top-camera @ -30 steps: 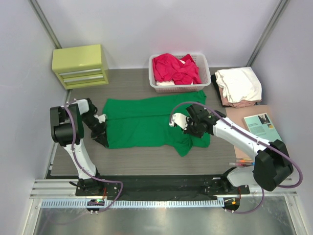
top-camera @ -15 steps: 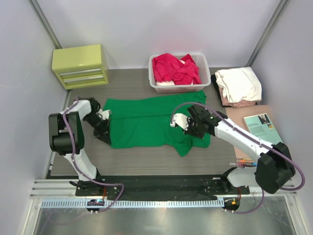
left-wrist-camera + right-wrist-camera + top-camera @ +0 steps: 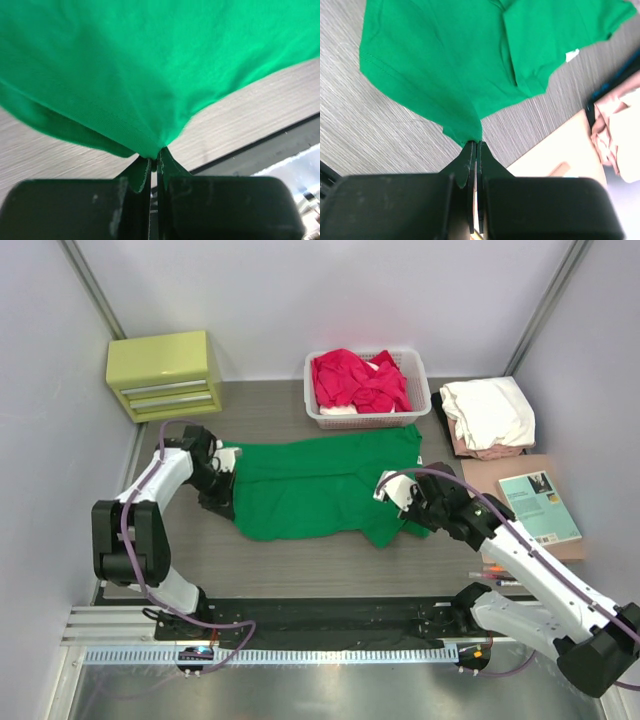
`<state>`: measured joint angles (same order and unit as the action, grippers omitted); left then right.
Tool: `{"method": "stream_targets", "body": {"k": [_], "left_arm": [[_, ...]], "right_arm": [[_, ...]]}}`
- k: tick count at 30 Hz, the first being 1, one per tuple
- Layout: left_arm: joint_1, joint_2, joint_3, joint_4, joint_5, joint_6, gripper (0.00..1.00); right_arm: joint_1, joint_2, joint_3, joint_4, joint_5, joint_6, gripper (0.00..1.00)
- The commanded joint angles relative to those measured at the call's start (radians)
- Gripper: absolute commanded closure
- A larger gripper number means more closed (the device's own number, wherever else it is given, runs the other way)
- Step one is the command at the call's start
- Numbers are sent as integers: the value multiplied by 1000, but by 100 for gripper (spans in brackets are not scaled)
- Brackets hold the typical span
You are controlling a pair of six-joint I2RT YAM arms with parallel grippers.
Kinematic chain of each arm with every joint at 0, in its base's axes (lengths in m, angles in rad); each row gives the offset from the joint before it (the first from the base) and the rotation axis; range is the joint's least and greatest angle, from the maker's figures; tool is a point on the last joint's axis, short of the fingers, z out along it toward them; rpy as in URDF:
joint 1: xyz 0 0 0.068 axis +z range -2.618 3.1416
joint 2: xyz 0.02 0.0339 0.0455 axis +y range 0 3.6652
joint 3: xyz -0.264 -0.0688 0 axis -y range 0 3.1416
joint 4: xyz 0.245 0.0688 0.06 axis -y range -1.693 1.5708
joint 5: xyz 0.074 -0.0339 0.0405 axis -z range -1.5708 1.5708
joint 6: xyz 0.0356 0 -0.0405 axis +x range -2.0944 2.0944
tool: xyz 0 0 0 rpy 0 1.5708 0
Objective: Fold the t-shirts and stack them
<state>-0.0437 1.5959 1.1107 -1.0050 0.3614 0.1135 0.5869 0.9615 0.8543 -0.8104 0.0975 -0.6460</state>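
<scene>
A bright green t-shirt [image 3: 320,485] lies spread across the middle of the table, its small white neck label [image 3: 572,55] showing in the right wrist view. My left gripper [image 3: 228,490] is shut on the shirt's left edge [image 3: 150,150], the cloth bunched between the jaws. On the other side my right gripper [image 3: 405,508] is shut on the green t-shirt's lower right corner [image 3: 470,132]. Red t-shirts [image 3: 358,380] fill the basket at the back. A white t-shirt [image 3: 488,410] rests on a pale pink one [image 3: 480,451] at the back right.
A white slatted basket [image 3: 420,400] stands behind the green shirt. A yellow-green drawer box [image 3: 165,373] sits at the back left. At the right lies a teal-covered book [image 3: 538,505] on a tan board [image 3: 520,472]. The arm bases line the near edge.
Both grippers have moved up and slightly right, lifting the green t-shirt at its edges. The left arm has stretched out; the right gripper has pulled the lower right corner rightward.
</scene>
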Motion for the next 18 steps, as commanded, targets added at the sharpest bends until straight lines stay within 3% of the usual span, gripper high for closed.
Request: {"method": "stream_targets", "body": {"k": [1,6,18], "left_arm": [[4,-63,-5,48,-45,24,100],[4,-96,-8,34,-50,35,100],[4,-169,3,39,-65,58,100]], "right_arm": [[-13,-50,2,-6,44,54,99],[-16,-23,-9,10,68,36,99],[-99,117,-5,223,177,0,99]]}}
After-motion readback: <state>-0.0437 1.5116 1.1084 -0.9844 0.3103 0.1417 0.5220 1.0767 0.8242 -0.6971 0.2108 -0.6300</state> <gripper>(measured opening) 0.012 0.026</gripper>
